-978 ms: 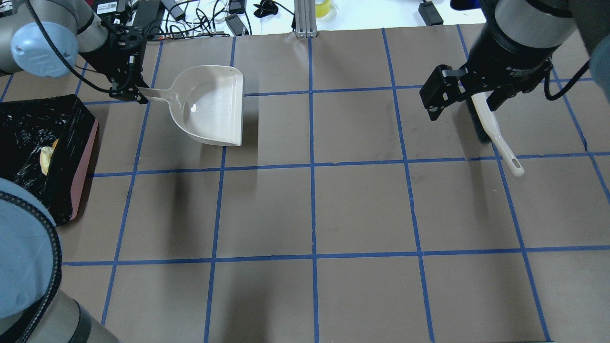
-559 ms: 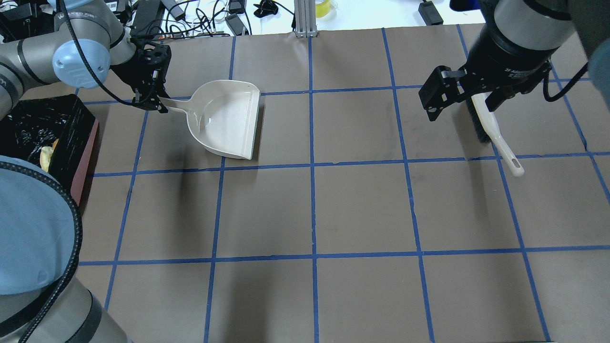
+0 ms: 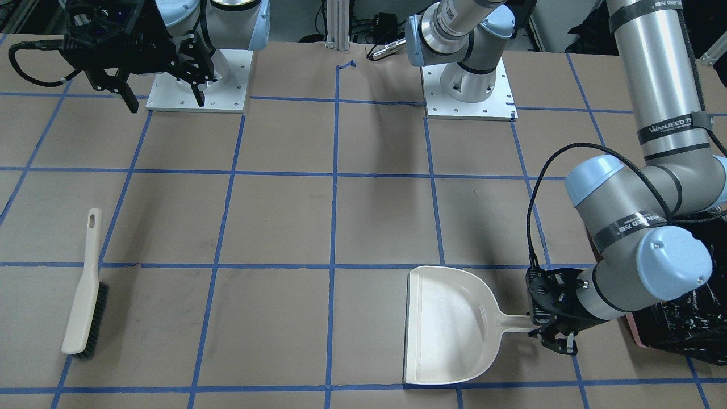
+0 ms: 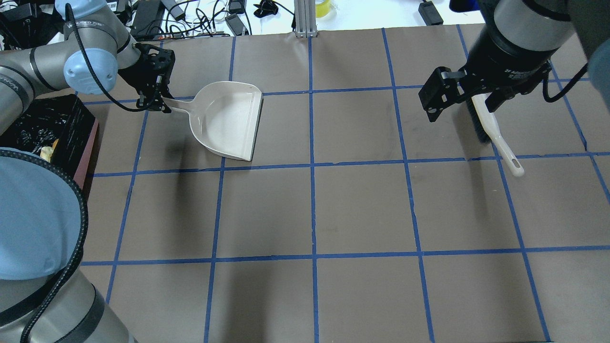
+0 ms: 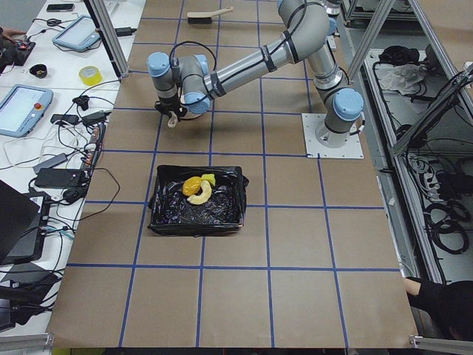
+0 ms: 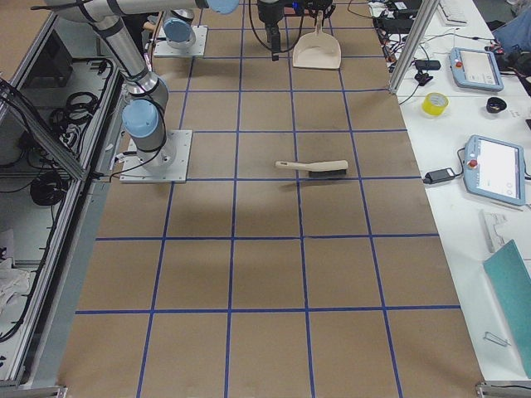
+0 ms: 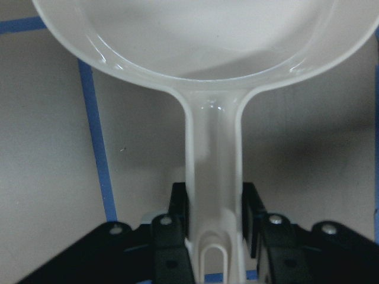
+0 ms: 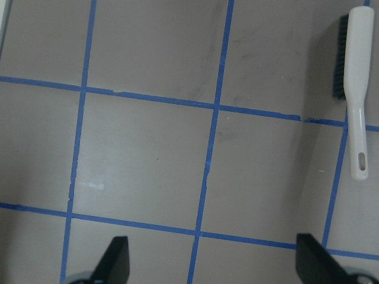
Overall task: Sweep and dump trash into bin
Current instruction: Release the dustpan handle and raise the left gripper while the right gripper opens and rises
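My left gripper (image 4: 159, 102) is shut on the handle of the cream dustpan (image 4: 224, 119), which is held level and empty above the table; the handle sits between the fingers in the left wrist view (image 7: 213, 236). The pink bin (image 5: 196, 201), lined with a black bag, stands to the left of it and shows partly in the overhead view (image 4: 71, 124). The trash (image 5: 196, 188) lies inside it: a golden roll, a curved pastry piece and a yellow sponge. My right gripper (image 3: 164, 96) is open and empty, high above the table. The cream brush (image 4: 495, 138) lies flat on the table below it.
Cables, tape and boxes lie on the white bench (image 4: 200, 14) beyond the table's far edge. A metal post (image 4: 305, 19) stands at the far middle. The arm bases (image 3: 468, 85) sit on the robot's side.
My left gripper has carried the dustpan to the right, away from the bin, and lower towards the table. The right arm and the brush have not moved.
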